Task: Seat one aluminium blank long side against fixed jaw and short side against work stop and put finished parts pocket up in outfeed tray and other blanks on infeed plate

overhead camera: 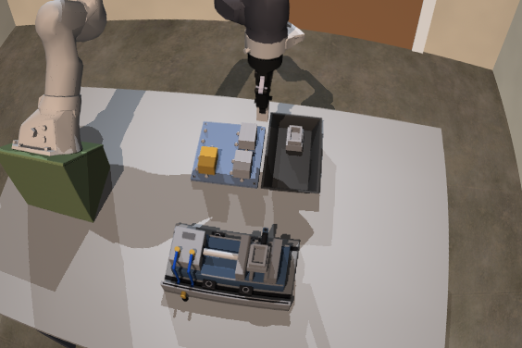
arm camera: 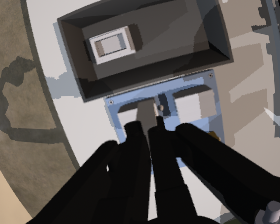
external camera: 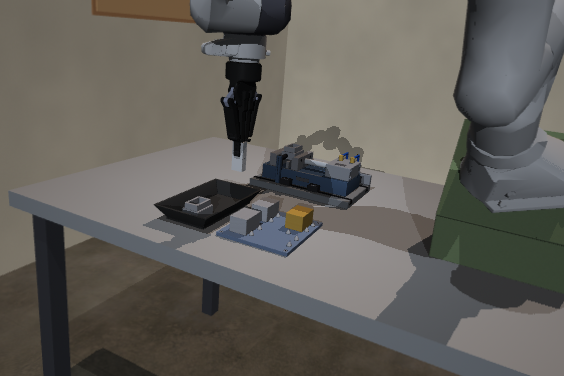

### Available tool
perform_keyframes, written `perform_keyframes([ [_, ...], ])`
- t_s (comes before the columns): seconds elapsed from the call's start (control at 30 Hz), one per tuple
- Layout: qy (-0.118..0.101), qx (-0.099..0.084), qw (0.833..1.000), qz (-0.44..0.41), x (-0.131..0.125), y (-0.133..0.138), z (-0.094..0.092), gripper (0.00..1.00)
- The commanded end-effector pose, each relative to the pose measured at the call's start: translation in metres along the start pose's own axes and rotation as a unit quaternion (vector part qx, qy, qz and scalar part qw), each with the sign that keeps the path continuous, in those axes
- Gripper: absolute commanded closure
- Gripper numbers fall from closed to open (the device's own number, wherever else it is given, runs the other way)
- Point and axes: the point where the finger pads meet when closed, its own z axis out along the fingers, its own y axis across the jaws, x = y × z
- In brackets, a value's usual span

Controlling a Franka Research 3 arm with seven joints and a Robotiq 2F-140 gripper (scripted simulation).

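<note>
Two pale grey aluminium blanks (overhead camera: pixel 247 135) (overhead camera: pixel 242 164) are lying flat, one behind the other, along the edge of the blue infeed plate (overhead camera: pixel 217 181) nearest the outfeed tray (overhead camera: pixel 316 155); a yellow brass blank (overhead camera: pixel 207 160) is sitting flat on the plate's opposite side. One finished part (overhead camera: pixel 294 138), grey with its pocket facing up, is resting on the dark tray's floor. A second finished part (overhead camera: pixel 258 257) is sitting pocket up in the vise (overhead camera: pixel 282 298), which is standing nearby on the table (overhead camera: pixel 379 233)
</note>
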Motion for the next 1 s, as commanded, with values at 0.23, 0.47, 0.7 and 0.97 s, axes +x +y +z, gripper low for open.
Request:
perform_keyframes([
  [0.23,0.003,-0.002,1.000,-0.004,0.0017,0.0011,0.0113,1.00],
  [0.47,0.003,-0.002,1.000,-0.004,0.0018,0.0011,0.0127,1.00],
  [0.7,0.003,-0.002,1.000,-0.004,0.0018,0.0011,0.0128,1.00],
  [0.97,0.003,-0.002,1.000,-0.004,0.0018,0.0011,0.0128,1.00],
])
